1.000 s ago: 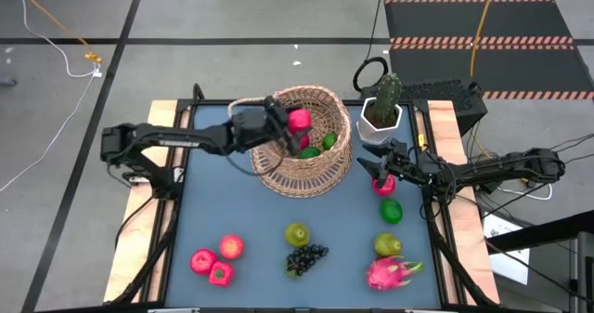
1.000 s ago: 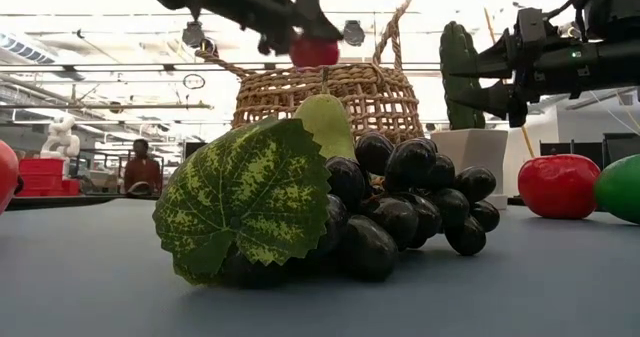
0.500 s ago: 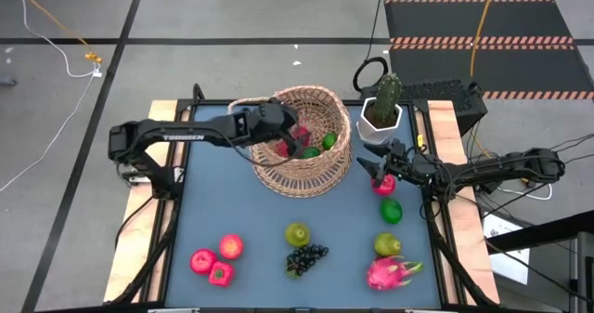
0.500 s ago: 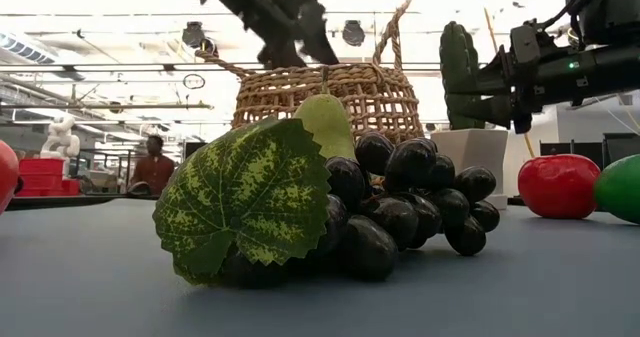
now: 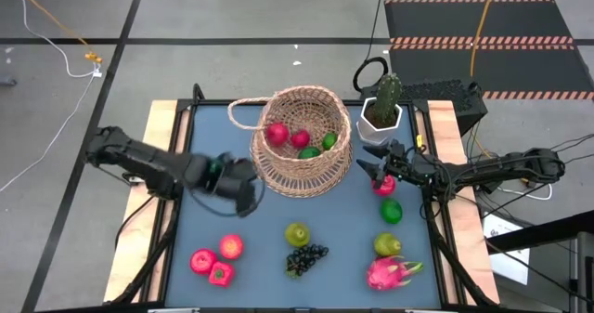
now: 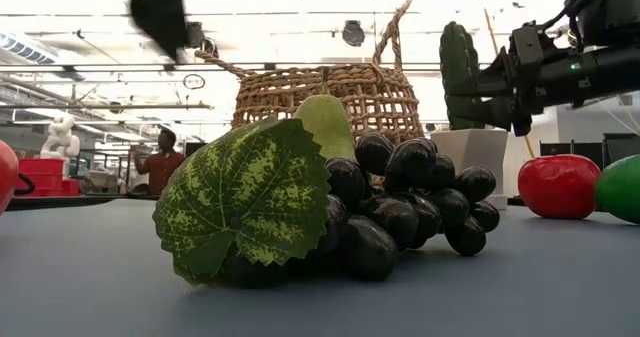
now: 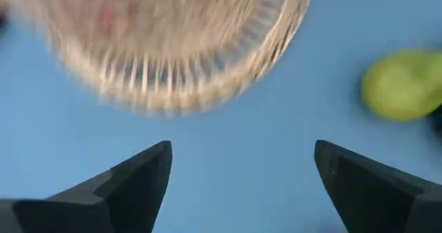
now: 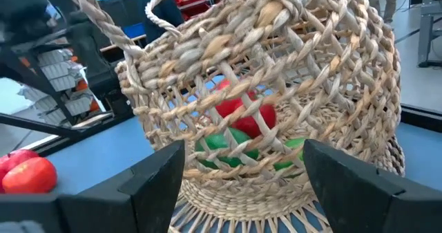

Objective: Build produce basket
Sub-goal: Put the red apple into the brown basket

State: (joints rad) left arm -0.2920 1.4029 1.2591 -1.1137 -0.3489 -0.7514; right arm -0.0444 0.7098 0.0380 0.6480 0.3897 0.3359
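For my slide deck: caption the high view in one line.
Left gripper hangs empty, jaws open, beside the basket holding apples and limes; right gripper waits over a red apple.

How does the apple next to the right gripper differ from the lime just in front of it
The apple is red, while the lime is green. The apple lies right by the right gripper, nearer the cactus pot; the lime lies farther from both, closer to the pear. Both rest on the table, outside the basket, and look similar in size.
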